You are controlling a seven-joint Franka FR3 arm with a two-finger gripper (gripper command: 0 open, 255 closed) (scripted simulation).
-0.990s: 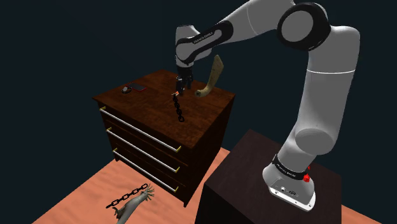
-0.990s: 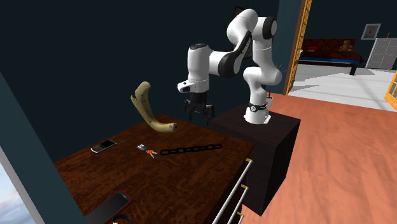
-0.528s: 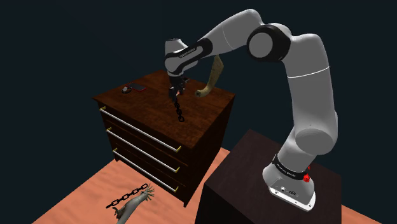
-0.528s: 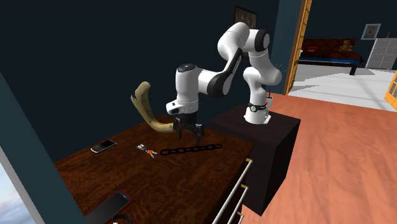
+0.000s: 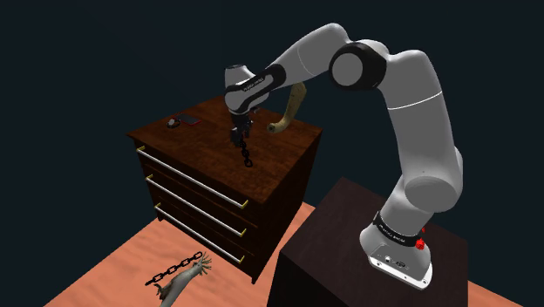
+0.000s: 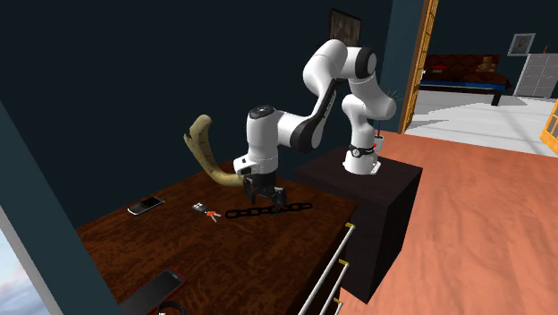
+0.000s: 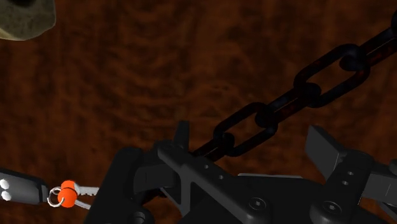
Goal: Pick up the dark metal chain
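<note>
Right on the dark wooden top of the dresser (image 5: 202, 129) lies the dark chain (image 6: 268, 211), stretched in a line of heavy links, flat and unlifted. The gripper (image 6: 266, 194) is low over it, near the middle of its length. In the wrist view the chain (image 7: 299, 89) runs between the two black fingers (image 7: 183, 141), which stand wide apart on either side of it, so the gripper (image 7: 251, 145) is open and holds nothing. Just beside one end of the chain sits a small bunch of keys with an orange tag (image 6: 208, 213). A beige, horn-like curved piece (image 6: 207, 152) rises behind the gripper, and a phone (image 6: 145, 207) lies further along the top. On the reddish floor before the dresser lies a pale hand-shaped thing (image 5: 181, 272).
</note>
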